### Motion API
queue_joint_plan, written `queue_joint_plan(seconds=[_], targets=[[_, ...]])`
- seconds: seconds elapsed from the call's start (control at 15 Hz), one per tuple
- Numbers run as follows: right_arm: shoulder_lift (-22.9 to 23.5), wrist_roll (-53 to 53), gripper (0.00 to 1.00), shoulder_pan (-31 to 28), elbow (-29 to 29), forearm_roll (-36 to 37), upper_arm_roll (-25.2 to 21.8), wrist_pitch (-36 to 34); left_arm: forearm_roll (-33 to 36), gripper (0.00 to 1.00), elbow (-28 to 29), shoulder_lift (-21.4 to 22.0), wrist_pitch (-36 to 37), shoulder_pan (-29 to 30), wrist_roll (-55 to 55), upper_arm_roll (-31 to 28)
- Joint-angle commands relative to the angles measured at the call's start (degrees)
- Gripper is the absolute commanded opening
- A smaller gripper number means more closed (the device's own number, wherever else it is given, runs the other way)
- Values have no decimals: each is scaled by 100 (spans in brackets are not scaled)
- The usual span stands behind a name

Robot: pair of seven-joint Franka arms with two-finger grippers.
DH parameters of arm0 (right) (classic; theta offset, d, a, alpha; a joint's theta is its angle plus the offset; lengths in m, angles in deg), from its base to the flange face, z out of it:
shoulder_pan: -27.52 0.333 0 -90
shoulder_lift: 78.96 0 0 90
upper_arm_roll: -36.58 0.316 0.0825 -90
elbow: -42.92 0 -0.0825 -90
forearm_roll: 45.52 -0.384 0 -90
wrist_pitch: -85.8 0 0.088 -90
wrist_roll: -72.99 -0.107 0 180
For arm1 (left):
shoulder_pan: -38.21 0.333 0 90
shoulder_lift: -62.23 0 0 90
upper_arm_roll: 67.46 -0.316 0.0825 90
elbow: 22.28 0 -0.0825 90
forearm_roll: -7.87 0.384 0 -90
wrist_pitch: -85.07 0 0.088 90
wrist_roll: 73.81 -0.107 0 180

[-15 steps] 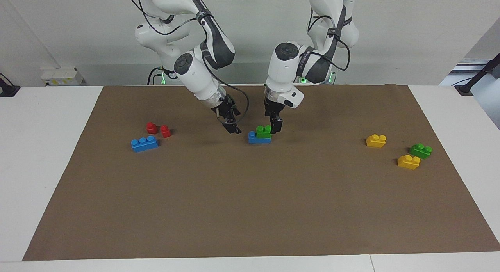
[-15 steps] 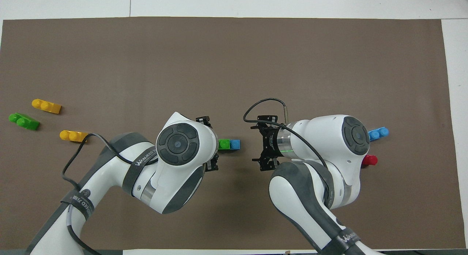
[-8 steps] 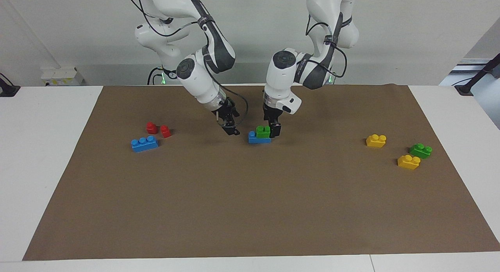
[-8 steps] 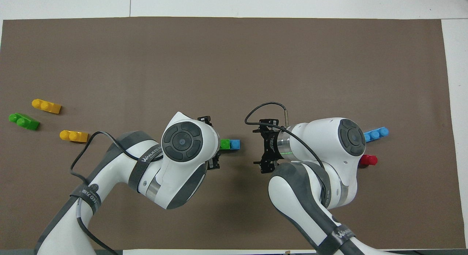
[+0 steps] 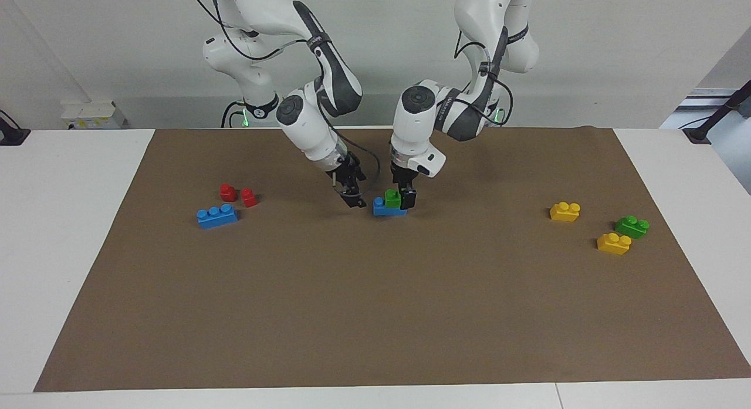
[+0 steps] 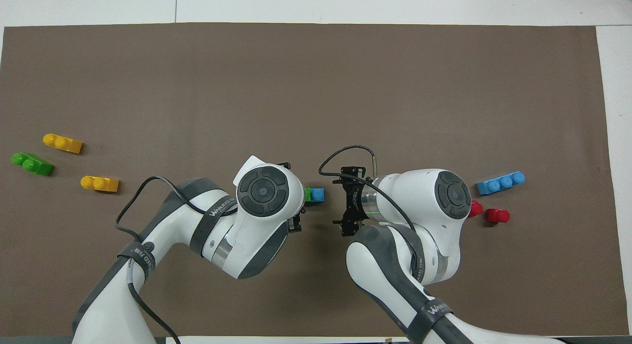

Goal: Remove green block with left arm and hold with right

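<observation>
Brown mat (image 5: 375,315) on a white table, bricks scattered about. The green block (image 5: 392,199) sits stacked on a blue brick (image 5: 382,208) mid-mat. Left gripper (image 5: 406,199) is right at the green block, still open, not pinching it. Right gripper (image 5: 354,199) hovers just beside the blue brick, fingers spread. Looks like the grasp step; next, I'd guess, right pins blue while left pulls up.

Two white arms with dark grey joint covers, round grey end caps, black external cables, black grippers, grey lettered wrist bands.
</observation>
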Motion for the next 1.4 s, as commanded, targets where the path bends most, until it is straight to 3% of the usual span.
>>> queue_joint_plan(seconds=[0.0, 0.53, 1.33], targets=[[182, 109, 95, 106, -10, -187, 2, 271, -21, 100, -5, 0, 24, -93, 73, -88], [463, 812, 96, 115, -133, -380, 10, 421, -21, 100, 12, 0, 69, -93, 117, -88], [806, 883, 96, 299, -484, -644, 10, 606, -21, 100, 30, 0, 60, -93, 117, -88]])
